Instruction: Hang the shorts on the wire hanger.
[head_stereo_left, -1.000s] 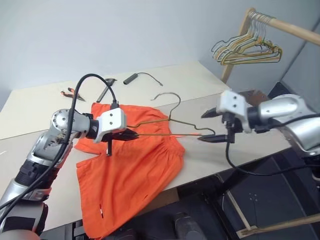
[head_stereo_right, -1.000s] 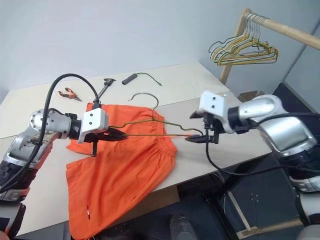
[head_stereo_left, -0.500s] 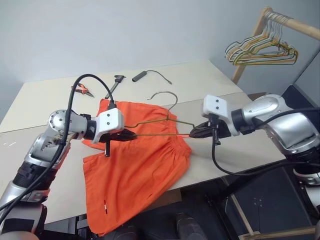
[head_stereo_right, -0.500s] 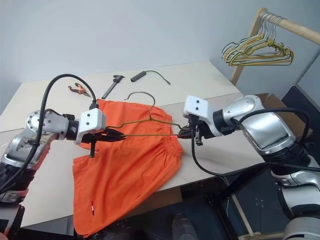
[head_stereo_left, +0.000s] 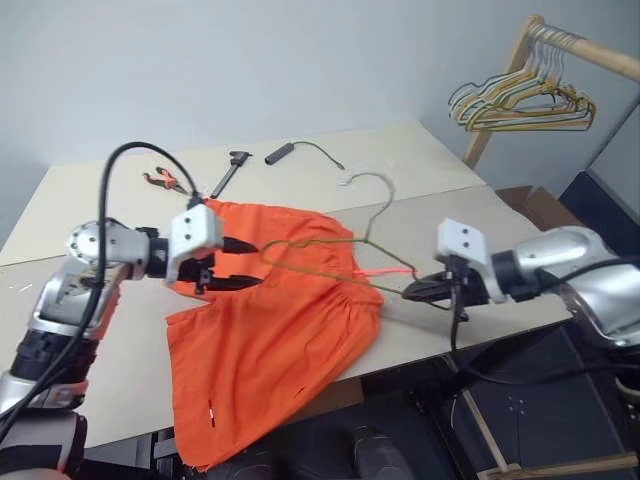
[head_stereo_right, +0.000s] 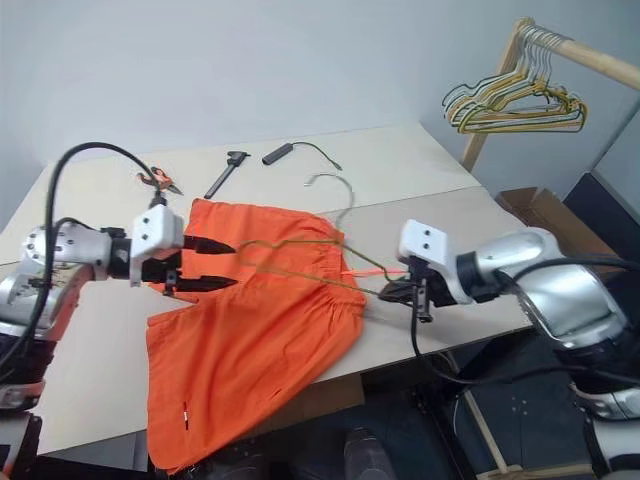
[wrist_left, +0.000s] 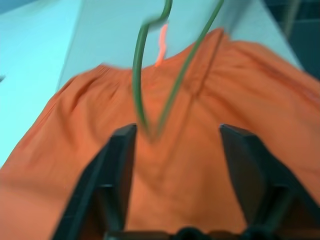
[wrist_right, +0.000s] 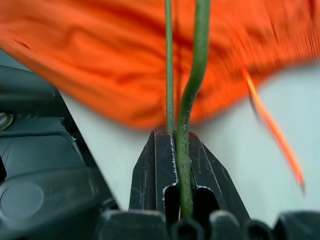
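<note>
I have one table (head_stereo_left: 420, 150) in front of me, pale-topped, with one pair of bright orange shorts (head_stereo_left: 270, 330) spread across it and drooping over the near edge. Lying over the waistband end of the shorts is the one olive-green wire hanger (head_stereo_left: 330, 262), its silvery hook (head_stereo_left: 372, 185) pointing away from me toward the far side of the table.

My right gripper (head_stereo_left: 425, 291) is clenched on the hanger's right corner; the right wrist view shows the wire pinched between the two shut fingers. My left gripper (head_stereo_left: 240, 264) hangs just beside the hanger's left corner with its jaws spread wide and nothing between them, the wire tip lying in the gap without touching either finger (wrist_left: 117, 165).

As I judge it, the step in hand is to feed the hanger into the shorts. To do that well I would keep the right pinch firm so the wire cannot twist, use the free left gripper to take one layer of the waistband rather than both, and lift it enough for the hanger's corner to slide under.

Counting the rest: one rail (head_stereo_left: 585, 45) carrying a bunch of spare hangers (head_stereo_left: 520, 105), one pair of orange-handled pliers (head_stereo_left: 163, 181), one dark clamp-like tool (head_stereo_left: 230, 170), and one small black cabled device (head_stereo_left: 290, 151).
</note>
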